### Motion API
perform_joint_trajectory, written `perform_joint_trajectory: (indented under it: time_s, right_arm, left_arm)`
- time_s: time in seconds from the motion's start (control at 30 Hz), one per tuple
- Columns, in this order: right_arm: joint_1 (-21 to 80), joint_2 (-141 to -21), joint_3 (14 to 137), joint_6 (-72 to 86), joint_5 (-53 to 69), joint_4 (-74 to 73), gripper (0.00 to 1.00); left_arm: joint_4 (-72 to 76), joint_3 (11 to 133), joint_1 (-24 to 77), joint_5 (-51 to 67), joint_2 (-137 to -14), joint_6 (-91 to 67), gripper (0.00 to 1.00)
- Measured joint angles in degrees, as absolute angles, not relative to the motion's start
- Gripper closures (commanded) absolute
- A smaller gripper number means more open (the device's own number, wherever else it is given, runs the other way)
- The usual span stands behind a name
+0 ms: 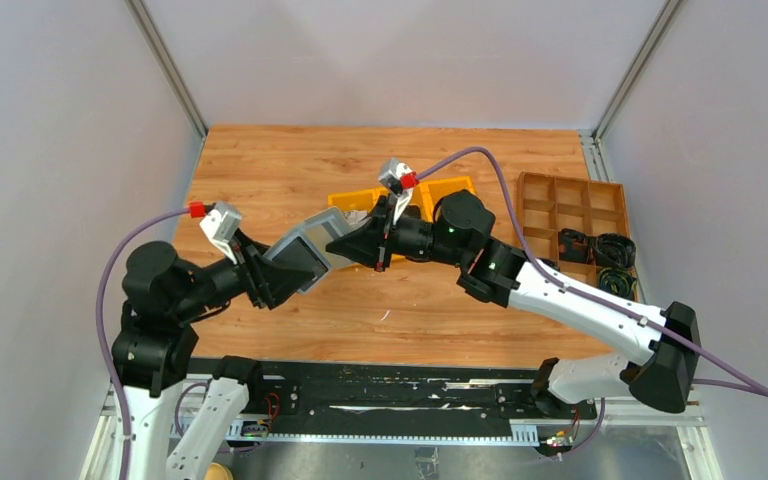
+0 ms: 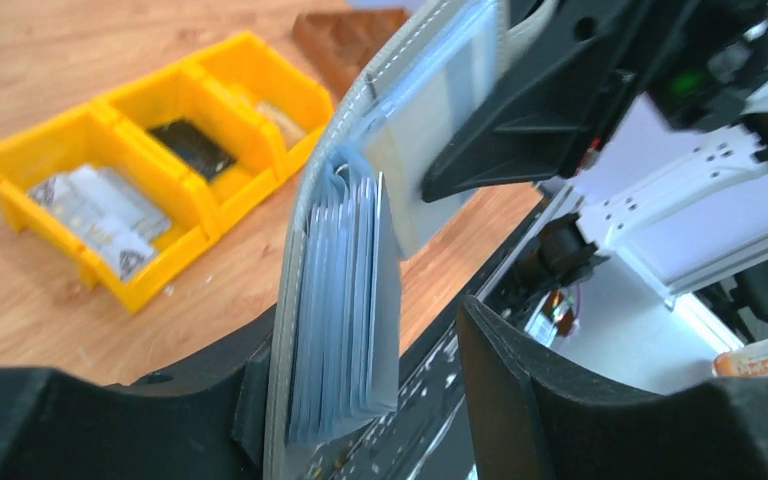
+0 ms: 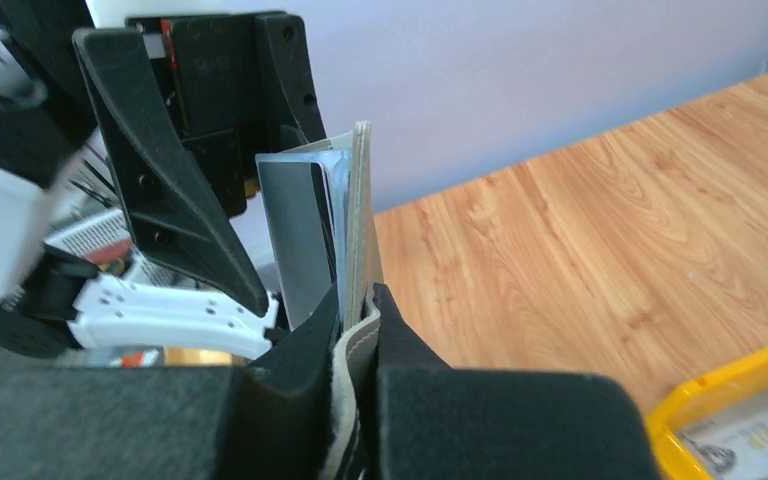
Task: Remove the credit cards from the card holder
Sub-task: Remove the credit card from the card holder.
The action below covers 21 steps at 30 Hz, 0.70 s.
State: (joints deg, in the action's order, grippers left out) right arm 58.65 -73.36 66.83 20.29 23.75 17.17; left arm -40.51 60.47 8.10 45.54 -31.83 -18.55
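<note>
The grey card holder [image 1: 305,252] hangs open in the air between both grippers, above the table's middle. My right gripper [image 1: 345,243] is shut on one flap's stitched edge; the right wrist view shows the fingers [image 3: 355,300] pinching the holder [image 3: 363,200]. My left gripper [image 1: 272,268] is open around the other half. In the left wrist view its gripper [image 2: 360,340] straddles the holder [image 2: 295,250]: the cover rests on one finger and the other finger [image 2: 560,400] stands apart. A fanned stack of clear plastic sleeves [image 2: 345,300] sits inside the holder. Clear plastic bags of small parts lie in the yellow bin.
A yellow three-part bin [image 1: 440,190] stands behind the grippers on the wooden table, also in the left wrist view [image 2: 20,180], with a black object [image 2: 190,148] in its middle part. A brown compartment tray [image 1: 570,215] with black items [image 1: 610,250] stands at the right.
</note>
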Motion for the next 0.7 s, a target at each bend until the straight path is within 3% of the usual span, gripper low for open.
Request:
perform_joint_trajectory:
  time_s: [0.33, 0.7]
  right_arm:
    - [58.8, -70.4, 60.2, 34.5, 23.8, 35.2, 1.00]
    - [59.4, -70.8, 57.4, 42.9, 23.7, 45.8, 1.00]
  left_arm:
    - [-22.5, 57.1, 8.1, 45.6, -25.1, -30.4, 0.47]
    - [-12.5, 55.7, 8.1, 45.9, -23.1, -39.8, 0.40]
